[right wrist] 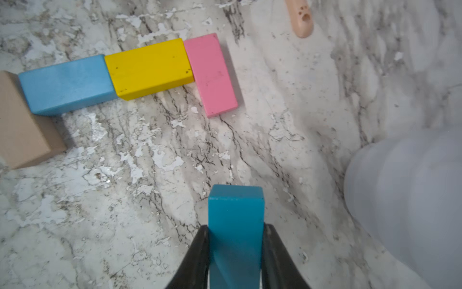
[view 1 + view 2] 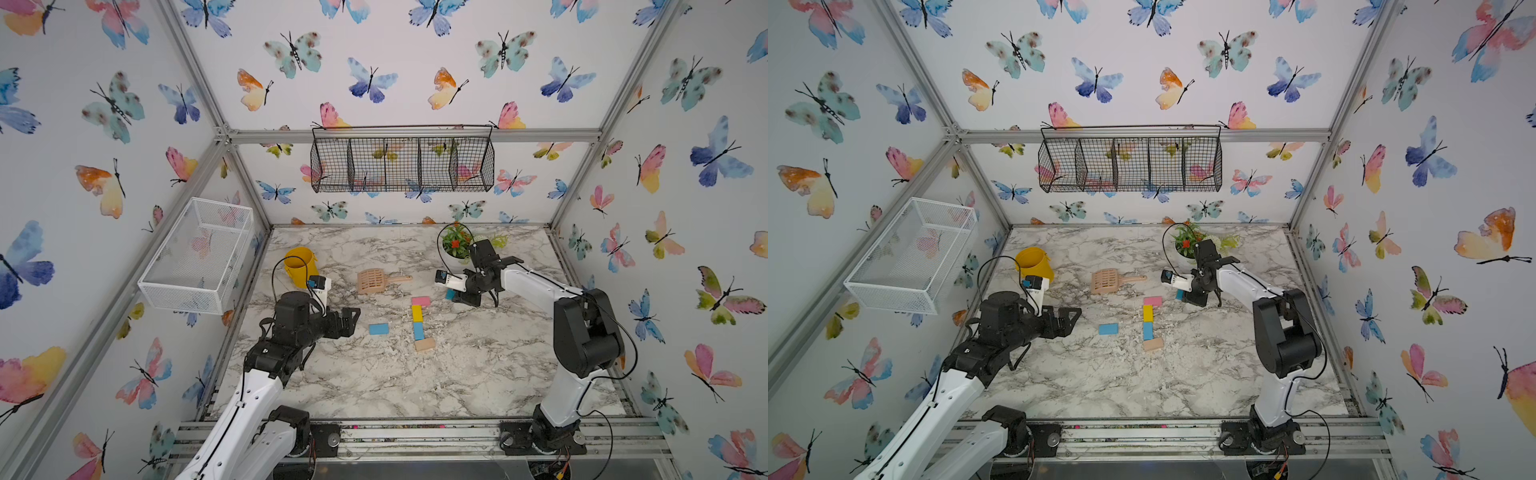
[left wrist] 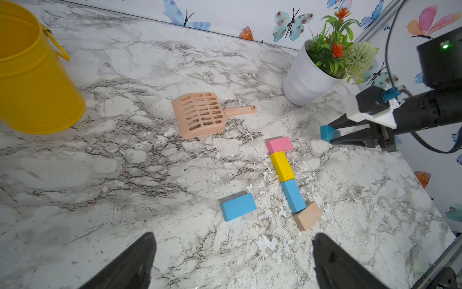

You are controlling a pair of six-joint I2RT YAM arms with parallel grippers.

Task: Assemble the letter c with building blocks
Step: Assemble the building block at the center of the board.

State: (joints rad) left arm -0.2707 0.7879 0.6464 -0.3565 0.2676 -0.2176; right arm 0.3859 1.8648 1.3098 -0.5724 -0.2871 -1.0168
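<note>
The left claw (image 3: 233, 239) hangs released, its black fingers (image 3: 140, 260) spread wide with nothing between them. The left wrist view catches only their tips, while both top views show the whole claw well above the marble table (image 2: 374, 382). A yellow bucket (image 2: 300, 266) stands farther back from it.

Just ahead of that claw a loose light blue block (image 3: 238, 206) lies flat, apart from the others; the right wrist view does not frame it. Beyond it rests a peach scoop (image 3: 200, 115).

Between the two claws sits the partly built letter c (image 2: 417, 322), four blocks touching end to end. A pink block (image 2: 420, 301) lies across the far end. A yellow block (image 2: 417, 313) and a second light blue block (image 2: 418, 331) form the spine. A tan block (image 2: 424, 344), slightly skewed, lies across the near end. Both short arms point toward the right claw.

The right claw (image 1: 236, 227) is clenched on a teal block (image 1: 236, 207), near the pink block but apart from it. In a top view only a sliver of teal shows at its tips. The right wrist view shows the block squeezed between both fingers (image 1: 197, 255) and jutting past them. Whether it touches the table I cannot tell.

Behind this claw stands a white plant pot (image 3: 305, 80), sharp in the left wrist view and a blur in the right wrist view.
</note>
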